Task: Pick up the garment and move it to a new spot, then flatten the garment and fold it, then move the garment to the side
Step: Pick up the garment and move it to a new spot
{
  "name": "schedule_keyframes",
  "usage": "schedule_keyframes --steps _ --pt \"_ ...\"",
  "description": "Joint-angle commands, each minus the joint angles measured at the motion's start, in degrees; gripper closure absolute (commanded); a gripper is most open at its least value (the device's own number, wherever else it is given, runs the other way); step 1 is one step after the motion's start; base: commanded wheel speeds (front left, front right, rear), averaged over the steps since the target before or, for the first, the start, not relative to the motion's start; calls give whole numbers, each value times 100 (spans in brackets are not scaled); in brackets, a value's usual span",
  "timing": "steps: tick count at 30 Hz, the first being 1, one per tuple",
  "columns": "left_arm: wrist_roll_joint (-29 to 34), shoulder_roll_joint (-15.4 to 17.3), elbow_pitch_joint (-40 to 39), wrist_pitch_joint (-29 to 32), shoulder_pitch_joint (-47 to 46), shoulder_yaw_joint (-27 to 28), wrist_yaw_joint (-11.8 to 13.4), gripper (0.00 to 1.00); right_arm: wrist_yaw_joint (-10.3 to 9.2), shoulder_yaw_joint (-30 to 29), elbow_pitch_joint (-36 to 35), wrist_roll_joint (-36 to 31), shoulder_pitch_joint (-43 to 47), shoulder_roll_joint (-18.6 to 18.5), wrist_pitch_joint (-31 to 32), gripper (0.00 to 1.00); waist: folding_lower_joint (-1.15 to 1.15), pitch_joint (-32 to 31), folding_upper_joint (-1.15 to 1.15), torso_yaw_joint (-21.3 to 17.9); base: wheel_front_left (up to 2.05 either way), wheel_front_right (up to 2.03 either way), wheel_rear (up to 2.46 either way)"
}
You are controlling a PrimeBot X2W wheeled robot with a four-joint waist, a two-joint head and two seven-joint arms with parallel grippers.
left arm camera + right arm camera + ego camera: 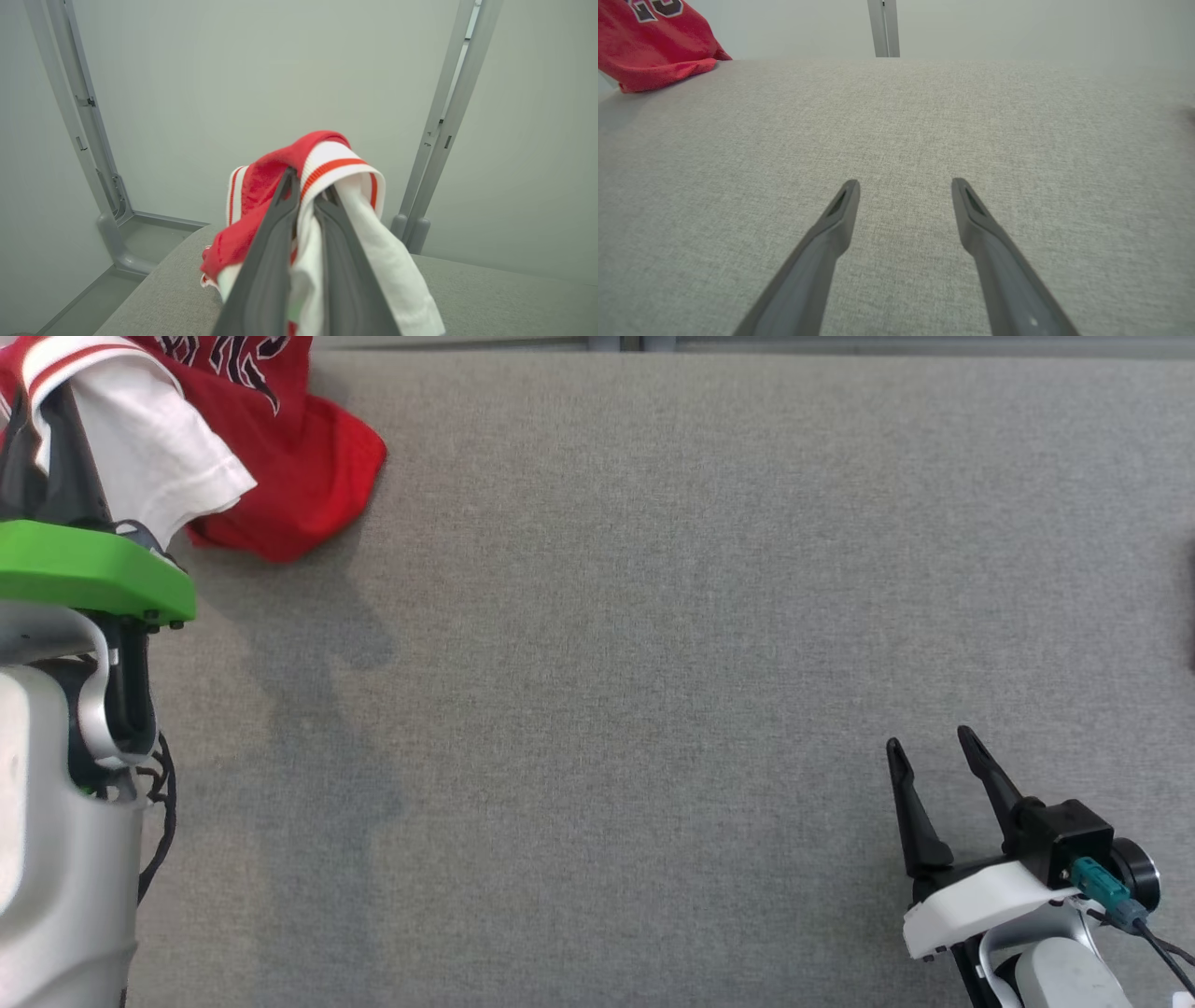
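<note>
Grey cloth-covered table (653, 616) before a pale wall with metal frame posts; one garment lies on it.

Far-left corner: the left fingers (275, 242) are closed almost together on the garment (280, 457), a red and white jersey with dark lettering. They pinch a fold of it near a striped, ribbed edge. White cloth drapes over both fingers. The red body hangs from the grip, and its lower part rests on the table at that corner.

Middle: bare table, crossed by the shadow of the left arm.

Near-right corner: the right fingers (910, 803) stand spread wide and hold nothing. They point across the table, well apart from the garment.

Progress, as judged: the grasp for the pick-up is made, but the lift looks only partial, since red cloth touches the table. The garment sits at the corner, so the carry to a new spot appears not yet done. Flattening, folding and the final move to the side all remain.
</note>
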Motion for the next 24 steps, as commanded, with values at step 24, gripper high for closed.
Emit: schedule_keyframes --steps 24 --pt "-2063 -570 -4315 2655 16 -1016 54 100 -10 -237 279 10 227 371 -2 0 0 -1170 0 -2173 0 0 0"
